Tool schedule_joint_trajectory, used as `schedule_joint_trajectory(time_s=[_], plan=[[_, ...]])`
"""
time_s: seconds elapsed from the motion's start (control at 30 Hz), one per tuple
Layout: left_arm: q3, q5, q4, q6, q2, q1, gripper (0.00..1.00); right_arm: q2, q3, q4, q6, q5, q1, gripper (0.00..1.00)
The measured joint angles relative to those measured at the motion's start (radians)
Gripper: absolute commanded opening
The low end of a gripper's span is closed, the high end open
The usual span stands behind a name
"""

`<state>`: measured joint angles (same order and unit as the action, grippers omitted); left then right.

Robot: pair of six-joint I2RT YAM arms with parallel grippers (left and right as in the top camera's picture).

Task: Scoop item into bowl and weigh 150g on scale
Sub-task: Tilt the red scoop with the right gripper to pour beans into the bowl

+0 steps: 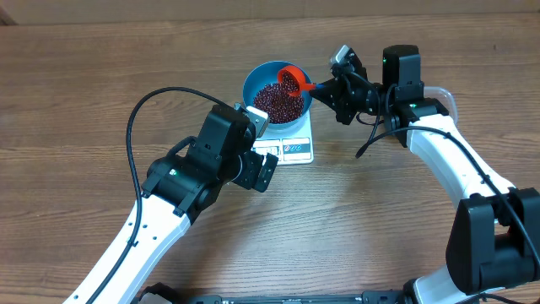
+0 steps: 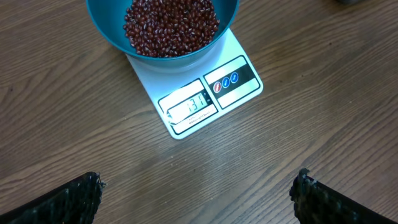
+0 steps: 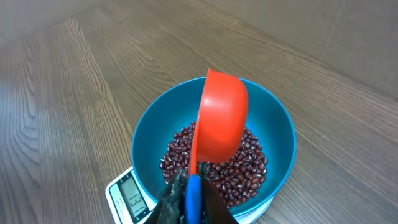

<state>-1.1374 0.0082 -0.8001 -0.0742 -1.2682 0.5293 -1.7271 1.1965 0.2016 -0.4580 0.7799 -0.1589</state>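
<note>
The scooping is, by my judgement, well along. The bowl sits on the scale at the far middle of the desk, and a good heap of beans covers its bottom. My right gripper is clamped on the handle of an orange-red scoop, which is tipped on edge over the right side of the bowl, above the beans. Whether it is empty I cannot tell. The display seems to read about one hundred thirty-one, though the digits are small, so I reckon a little more is needed and the last additions should be small ones, with a look at the reading after each. My left gripper hangs with its jaws wide apart and empty over bare wood on the near side of the scale, giving me that view of the display. The left arm sits just beside the scale's near-left corner and hides part of it from overhead. I see no bean supply in any view, so finding it comes before any further scoop.
</note>
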Motion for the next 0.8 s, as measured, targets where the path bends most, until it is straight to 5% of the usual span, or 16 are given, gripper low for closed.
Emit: schedule_joint_trajectory(time_s=[0.8], plan=[[0.0,0.0,0.0,0.0,0.0,0.0,1.0,0.0,0.0,0.031,-0.159,-0.002,0.0,0.04]])
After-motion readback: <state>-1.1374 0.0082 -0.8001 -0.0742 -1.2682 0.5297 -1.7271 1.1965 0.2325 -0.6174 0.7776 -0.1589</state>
